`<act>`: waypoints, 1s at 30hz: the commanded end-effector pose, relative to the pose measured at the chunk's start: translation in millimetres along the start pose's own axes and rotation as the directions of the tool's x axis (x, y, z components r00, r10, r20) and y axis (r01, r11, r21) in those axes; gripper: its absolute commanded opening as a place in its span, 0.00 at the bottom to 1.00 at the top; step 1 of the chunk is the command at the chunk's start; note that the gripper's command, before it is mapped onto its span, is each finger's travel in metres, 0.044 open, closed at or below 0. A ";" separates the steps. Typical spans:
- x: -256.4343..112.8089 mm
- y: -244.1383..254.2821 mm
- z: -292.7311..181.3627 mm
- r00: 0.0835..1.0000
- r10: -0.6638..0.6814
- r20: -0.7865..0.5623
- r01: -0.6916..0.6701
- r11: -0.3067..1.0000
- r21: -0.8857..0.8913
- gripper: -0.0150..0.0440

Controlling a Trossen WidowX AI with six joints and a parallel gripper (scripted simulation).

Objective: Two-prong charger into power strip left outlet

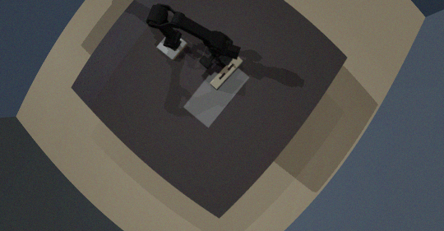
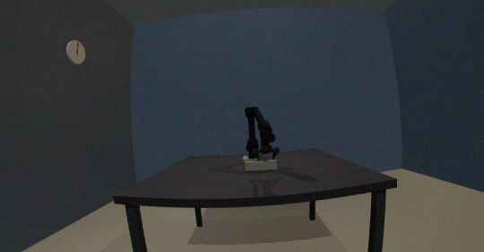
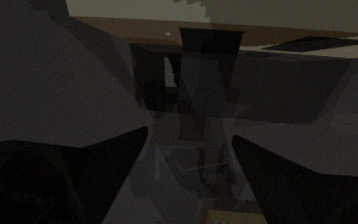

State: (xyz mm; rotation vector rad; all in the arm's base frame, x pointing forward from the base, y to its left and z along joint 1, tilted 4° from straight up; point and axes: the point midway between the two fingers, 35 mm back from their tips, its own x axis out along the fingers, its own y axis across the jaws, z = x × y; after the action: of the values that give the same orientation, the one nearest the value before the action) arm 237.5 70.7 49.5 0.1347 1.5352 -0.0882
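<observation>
The power strip (image 1: 217,84) (image 2: 261,165) (image 3: 130,10) is a long cream bar. The top view shows two dark outlets in its top, and its near side faces the exterior view. My gripper (image 3: 189,134) is open, its black fingertips wide apart, low beside the long side of the strip that faces the arm's base. In the wrist view the strip fills the top edge, beyond the fingertips. Dark shapes show between and beyond the fingers, mixed with shadows and reflections. I cannot tell whether the charger is among them; it is not clearly visible in any view.
A pale grey rectangle (image 1: 205,106) lies on the dark table (image 1: 164,145) (image 2: 179,187) beside the strip. The arm's white base block (image 1: 175,55) stands behind. The black arm (image 1: 193,27) (image 2: 251,129) reaches over from it to the strip. Shadows darken the wrist view.
</observation>
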 end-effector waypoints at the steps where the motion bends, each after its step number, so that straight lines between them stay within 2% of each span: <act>1: 1.4 -1.0 -5.7 1.000 -0.005 0.000 0.005 1.000 0.004 1.00; 6: 2.2 -1.3 -11.4 1.000 -0.005 0.000 0.005 1.000 0.004 1.00; 8: -4.1 -0.5 -6.1 0.999 -0.019 0.046 0.019 1.000 0.011 1.00; 12: -38.6 -0.5 2.7 0.942 -0.093 0.321 0.060 0.992 0.111 1.00; 16: -73.8 -1.0 6.3 0.832 -0.117 0.542 -0.003 0.977 0.215 1.00; 30: -75.6 -1.0 6.4 0.825 -0.117 0.552 -0.009 0.975 0.220 1.00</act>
State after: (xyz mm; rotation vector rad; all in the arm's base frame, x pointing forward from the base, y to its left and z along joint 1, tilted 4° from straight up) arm 240.9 67.3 125.1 0.2114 0.9342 -0.3084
